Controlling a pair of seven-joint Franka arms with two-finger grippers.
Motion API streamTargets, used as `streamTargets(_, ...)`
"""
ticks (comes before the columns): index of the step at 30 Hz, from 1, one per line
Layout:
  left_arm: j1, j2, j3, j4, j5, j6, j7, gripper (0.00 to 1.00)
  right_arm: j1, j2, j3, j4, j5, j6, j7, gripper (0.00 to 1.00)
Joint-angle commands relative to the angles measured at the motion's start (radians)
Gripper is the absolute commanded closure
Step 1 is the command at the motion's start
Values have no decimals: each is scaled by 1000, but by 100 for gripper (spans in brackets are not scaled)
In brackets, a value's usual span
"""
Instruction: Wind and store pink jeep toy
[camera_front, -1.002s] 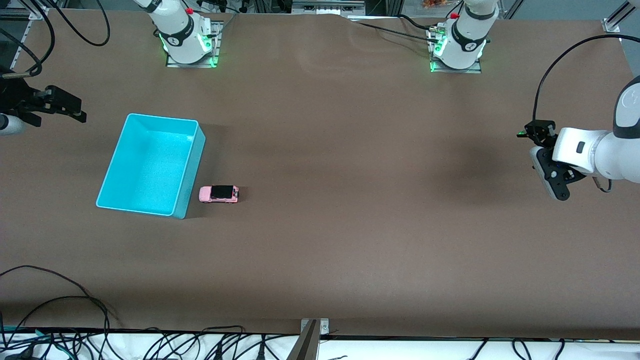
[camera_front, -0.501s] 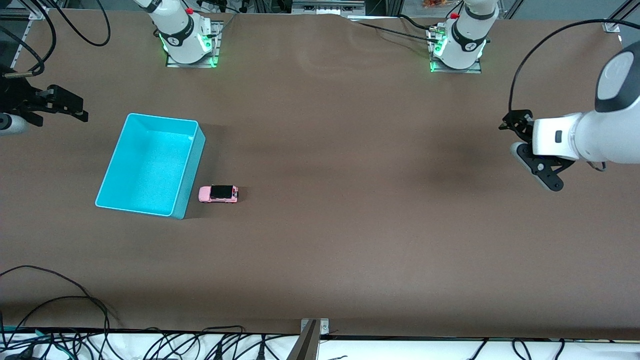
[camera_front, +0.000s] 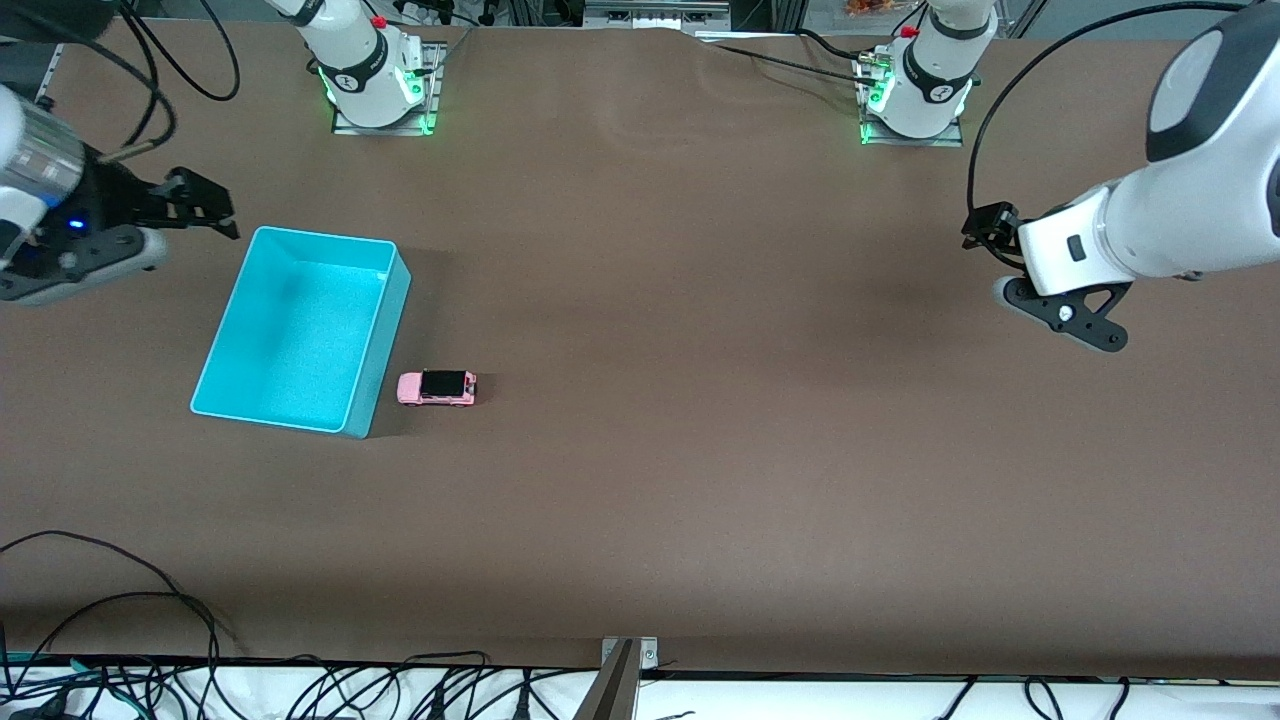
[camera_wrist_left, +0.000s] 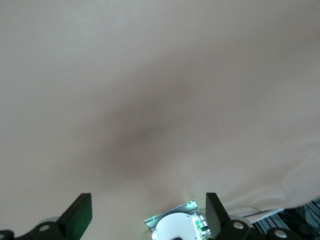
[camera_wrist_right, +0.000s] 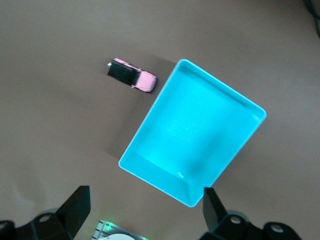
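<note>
Brown counter (camera_front: 700, 400) fills the front view, its surface bare apart from two things near the right arm's end. Of these the larger is a cyan bin (camera_front: 300, 330), an open rectangular tub standing upright with nothing in it, set roughly midway between the edge where the arm bases stand and the edge nearest the front camera; the right wrist view looks straight down into it (camera_wrist_right: 192, 132). Next in size come the two tools. The right tool (camera_front: 205, 205) hangs in the air over the counter just beside the bin's corner toward the arm bases, and its fingers (camera_wrist_right: 75, 207) stand well apart. The left tool (camera_front: 1065, 315) hangs over bare counter close to the left arm's end, with its fingers (camera_wrist_left: 80, 215) likewise spread wide and nothing between them. Smallest is the pink jeep toy (camera_front: 438, 387), resting on its wheels on the counter just beside the bin's long wall, near the bin's corner closest to the front camera, not touching it (camera_wrist_right: 131, 77).
</note>
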Motion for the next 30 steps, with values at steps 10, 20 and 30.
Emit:
streamTargets(10,-454,-261,616,-266,-228,296,-15,0,40,201,10,-7,71,105,-536,0)
streamTargets(20,-532,-346,667,-346,-123,422,-123,0,48,319,35,-93,82,307,-797,0)
streamTargets(30,-544,-340,667,-311,-98,326,-187,0,80,325,65,-318,78,636,-864,0)
